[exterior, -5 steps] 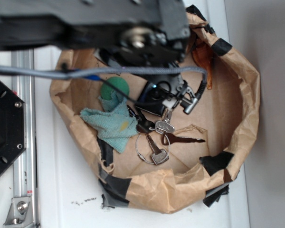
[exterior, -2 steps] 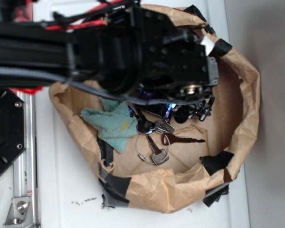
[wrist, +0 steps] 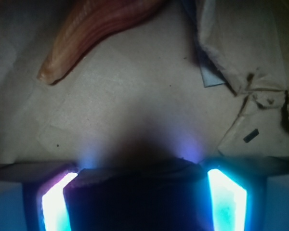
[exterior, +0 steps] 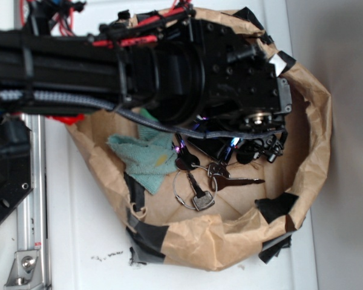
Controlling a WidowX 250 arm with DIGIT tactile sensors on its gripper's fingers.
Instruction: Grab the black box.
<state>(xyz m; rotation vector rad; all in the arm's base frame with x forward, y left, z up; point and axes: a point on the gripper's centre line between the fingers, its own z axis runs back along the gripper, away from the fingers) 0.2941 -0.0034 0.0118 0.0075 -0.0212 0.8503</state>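
The black box (wrist: pixel 139 202) fills the gap between my two glowing fingertips in the wrist view, and both pads lie against its sides. It rests on the brown paper floor. In the exterior view my gripper (exterior: pixel 207 144) is low inside the brown paper bag (exterior: pixel 317 121), under the black arm. Only a dark sliver of the box (exterior: pixel 215 147) shows there between the two blue lights. The rest of it is hidden by the arm.
A bunch of keys on a ring (exterior: pixel 196 194) and a dark key (exterior: pixel 239 180) lie just in front of the gripper. A teal cloth (exterior: pixel 142 158) lies to the left. An orange-brown curved piece (wrist: pixel 96 29) lies ahead. A black hexagonal plate (exterior: pixel 6 175) sits outside, left.
The arm has swung down and right over the box, hiding it and the green ball. The fingers now straddle the box. The keys and cloth have shifted slightly right.
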